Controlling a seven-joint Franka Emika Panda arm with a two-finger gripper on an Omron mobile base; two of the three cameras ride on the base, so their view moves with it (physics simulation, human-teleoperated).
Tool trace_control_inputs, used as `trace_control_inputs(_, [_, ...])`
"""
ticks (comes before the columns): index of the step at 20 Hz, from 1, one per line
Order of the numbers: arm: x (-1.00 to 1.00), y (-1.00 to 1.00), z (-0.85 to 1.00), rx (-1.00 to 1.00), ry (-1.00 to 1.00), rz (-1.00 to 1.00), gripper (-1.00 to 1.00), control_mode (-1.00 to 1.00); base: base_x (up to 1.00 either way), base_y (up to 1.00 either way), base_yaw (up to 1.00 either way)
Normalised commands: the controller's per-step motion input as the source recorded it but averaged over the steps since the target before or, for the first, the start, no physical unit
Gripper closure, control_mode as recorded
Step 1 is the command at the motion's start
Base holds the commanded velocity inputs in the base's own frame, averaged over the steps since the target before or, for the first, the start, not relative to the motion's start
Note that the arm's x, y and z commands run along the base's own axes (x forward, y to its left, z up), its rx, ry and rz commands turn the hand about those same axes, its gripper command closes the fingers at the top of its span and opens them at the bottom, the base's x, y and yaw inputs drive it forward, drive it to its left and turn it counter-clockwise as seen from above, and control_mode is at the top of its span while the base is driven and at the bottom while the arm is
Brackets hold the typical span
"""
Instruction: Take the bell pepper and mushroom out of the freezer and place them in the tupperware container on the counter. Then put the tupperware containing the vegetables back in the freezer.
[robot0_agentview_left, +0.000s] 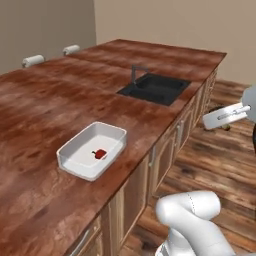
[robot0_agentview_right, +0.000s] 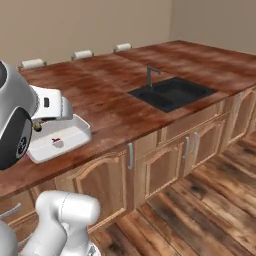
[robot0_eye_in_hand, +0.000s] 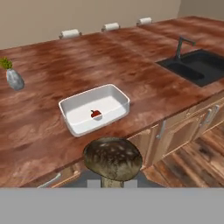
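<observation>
One mushroom (robot0_eye_in_hand: 112, 159) sits gripped by its stem in the closed fingers (robot0_eye_in_hand: 112, 183), off the table's (robot0_eye_in_hand: 52, 78) front edge. At 12 o'clock from it lies one tupperware container (robot0_eye_in_hand: 70, 109) holding one bell pepper (robot0_eye_in_hand: 96, 114). One sink (robot0_eye_in_hand: 197, 68) at 2 o'clock.

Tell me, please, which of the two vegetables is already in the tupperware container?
The bell pepper: small, red, lying inside the white tupperware container. The brown-capped mushroom is held in the gripper, short of the counter.
</observation>
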Motion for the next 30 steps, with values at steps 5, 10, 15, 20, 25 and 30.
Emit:
trace_control_inputs(5, [0.00,0.00,0.00,0.00,0.00,0.00,1.00,1.00,-0.04,-0.02,0.61])
trace_control_inputs(10, [0.00,0.00,0.00,0.00,0.00,0.00,1.00,1.00,-0.02,-0.01,0.55])
trace_control_inputs(15, [0.00,0.00,0.00,0.00,0.00,0.00,1.00,1.00,0.00,-0.33,0.39])
trace_control_inputs(20, [0.00,0.00,0.00,0.00,0.00,0.00,1.00,1.00,0.00,-0.37,0.31])
trace_control_inputs(25, [0.00,0.00,0.00,0.00,0.00,0.00,1.00,1.00,0.00,-0.51,0.27])
trace_control_inputs(30, [0.00,0.00,0.00,0.00,0.00,0.00,1.00,1.00,0.06,-0.40,0.23])
